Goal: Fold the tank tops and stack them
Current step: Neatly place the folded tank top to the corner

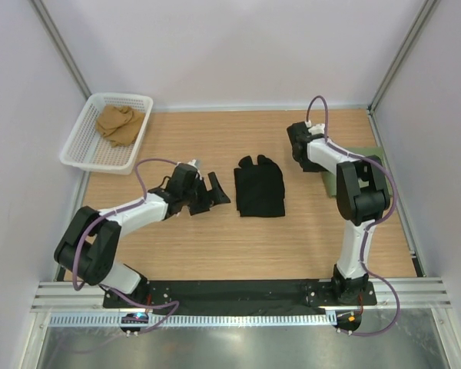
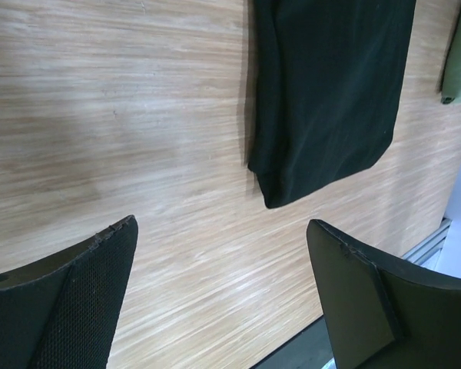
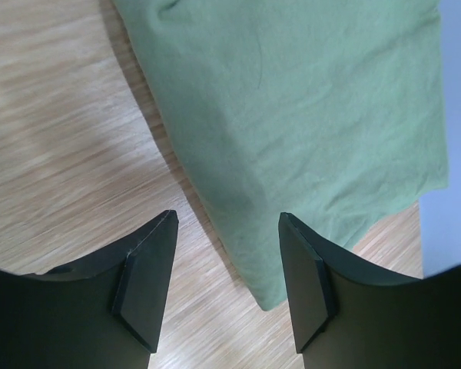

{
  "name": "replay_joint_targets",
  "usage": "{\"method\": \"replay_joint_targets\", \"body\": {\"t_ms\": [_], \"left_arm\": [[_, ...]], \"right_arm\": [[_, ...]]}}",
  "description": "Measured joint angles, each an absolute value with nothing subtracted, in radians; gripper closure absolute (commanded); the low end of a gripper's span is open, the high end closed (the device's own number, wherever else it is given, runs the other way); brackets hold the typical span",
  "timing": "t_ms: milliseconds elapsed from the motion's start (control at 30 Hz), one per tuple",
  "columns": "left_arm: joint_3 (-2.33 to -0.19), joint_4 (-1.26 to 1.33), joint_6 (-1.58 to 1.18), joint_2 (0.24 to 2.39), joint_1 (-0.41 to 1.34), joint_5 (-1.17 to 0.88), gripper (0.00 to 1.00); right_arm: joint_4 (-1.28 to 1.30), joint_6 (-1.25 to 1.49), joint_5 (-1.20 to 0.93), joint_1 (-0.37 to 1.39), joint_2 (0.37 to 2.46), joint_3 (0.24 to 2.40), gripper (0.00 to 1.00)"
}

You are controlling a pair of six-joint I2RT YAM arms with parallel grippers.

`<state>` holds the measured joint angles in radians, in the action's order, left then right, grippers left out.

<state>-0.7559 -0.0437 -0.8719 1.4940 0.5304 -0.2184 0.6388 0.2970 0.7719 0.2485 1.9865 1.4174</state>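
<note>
The black tank top (image 1: pixel 260 187) lies folded in the middle of the table; its lower corner shows in the left wrist view (image 2: pixel 330 100). The olive green tank top (image 1: pixel 369 157) lies folded at the right edge, mostly hidden behind my right arm; it fills the right wrist view (image 3: pixel 307 115). My left gripper (image 1: pixel 209 192) is open and empty, just left of the black top (image 2: pixel 223 254). My right gripper (image 1: pixel 300 146) is open and empty, its fingertips straddling the green top's near corner (image 3: pixel 227 231).
A white mesh basket (image 1: pixel 84 150) at the back left holds a tan cloth (image 1: pixel 121 123). White walls close in the table on three sides. A black rail (image 1: pixel 238 292) runs along the near edge.
</note>
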Motion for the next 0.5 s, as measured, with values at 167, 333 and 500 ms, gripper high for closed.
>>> {"method": "replay_joint_targets", "body": {"t_ms": [167, 333, 500], "left_arm": [[-0.739, -0.064, -0.844, 1.451, 0.530, -0.226, 0.09], [-0.736, -0.069, -0.825, 1.422, 0.530, -0.229, 0.09], [-0.730, -0.073, -0.817, 1.417, 0.530, -0.232, 0.09]], "right_arm": [[0.664, 0.288, 0.798, 0.249, 2.044, 1.423, 0.51], [0.686, 0.277, 0.847, 0.249, 2.101, 1.473, 0.79], [0.702, 0.277, 0.864, 0.262, 2.115, 1.484, 0.96]]}}
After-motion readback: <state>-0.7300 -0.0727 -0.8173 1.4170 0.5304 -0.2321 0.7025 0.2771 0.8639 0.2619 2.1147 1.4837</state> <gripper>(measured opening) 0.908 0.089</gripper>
